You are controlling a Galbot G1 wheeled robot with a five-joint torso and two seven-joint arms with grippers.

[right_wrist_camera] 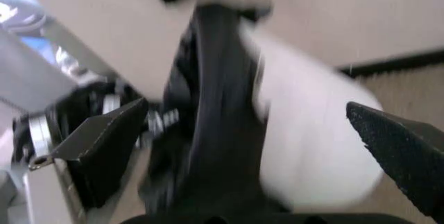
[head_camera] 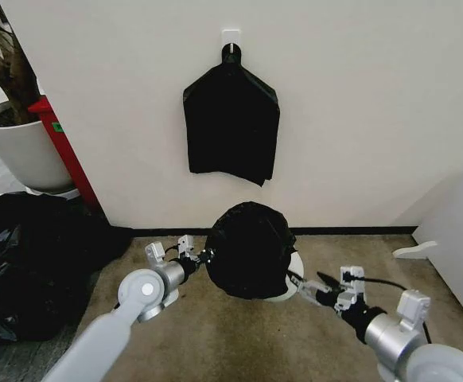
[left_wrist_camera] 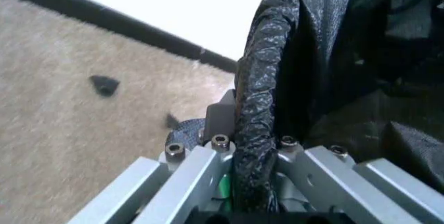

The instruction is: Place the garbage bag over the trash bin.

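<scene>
bag heap [head_camera: 25, 263] on the floor far left, pot [head_camera: 21, 147] behind it. left gripper [head_camera: 202, 256] at the bag's [head_camera: 247, 248] left edge, fingers [left_wrist_camera: 208, 172] clenched on a twisted fold of the plastic. bag sits draped over the bin [head_camera: 293, 274], bulging up; just a sliver of white rim visible on its right, low by the wall on the carpet [head_camera: 215, 334]. bundle [head_camera: 231, 123] hangs on the hook [head_camera: 231, 37] above. right gripper [head_camera: 303, 286] just beside the bin's right side, fingers [right_wrist_camera: 395, 146] spread wide, gripping nothing, bin and bag between them.
</scene>
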